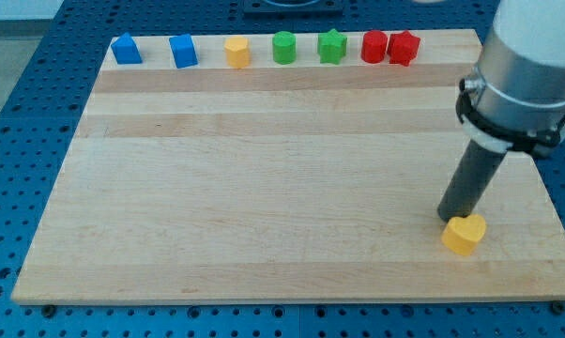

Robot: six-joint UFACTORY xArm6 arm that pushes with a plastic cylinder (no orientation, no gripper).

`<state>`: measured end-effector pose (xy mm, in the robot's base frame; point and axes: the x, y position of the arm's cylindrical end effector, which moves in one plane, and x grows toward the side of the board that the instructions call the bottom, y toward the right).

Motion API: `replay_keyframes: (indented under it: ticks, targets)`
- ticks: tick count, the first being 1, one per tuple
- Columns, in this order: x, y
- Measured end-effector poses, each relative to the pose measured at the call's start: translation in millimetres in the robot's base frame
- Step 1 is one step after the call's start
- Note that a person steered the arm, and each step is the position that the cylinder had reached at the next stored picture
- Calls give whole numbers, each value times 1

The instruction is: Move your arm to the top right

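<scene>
Plainly, little of the task is done. My tip (449,218), the lower end of the straight dark rod, sits low on the view's right side of the pale wooden board (264,188), touching or just beside the yellow heart-shaped block (465,234) on its upper left. The goal, the board's top right corner, lies well apart from it, up the view beyond the red blocks. My judgement: almost the whole travel remains, a push-free slide upward and slightly right.

No fingers here. The arm ends in the rod alone, so nothing opens or closes.

Materials. Board: light planks, visible grain bands running left to right, smooth matte finish. It lies on a blue perforated table (20,141). Blocks look like small solid plastic or painted pieces, glossy.

Row along the view's top edge, left to right: blue house-like block (126,50), blue cuboid block (183,51), yellow hexagonal block (237,52), green cylinder block (283,47), green star block (332,47), red cylinder block (374,46), red star block (404,48). The two red ones touch.

Risk, as I judge it: dragging the yellow heart along if the rod leaves on the wrong side.
</scene>
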<state>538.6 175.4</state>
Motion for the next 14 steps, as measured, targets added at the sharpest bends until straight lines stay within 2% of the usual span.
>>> replay_keyframes:
  ticks: [3,4,6,9,11,13,14]
  targets:
    - [-9,0]
    - [-56,63]
    - [-153,114]
    - [-256,122]
    - [-262,120]
    - [-345,91]
    - [-347,87]
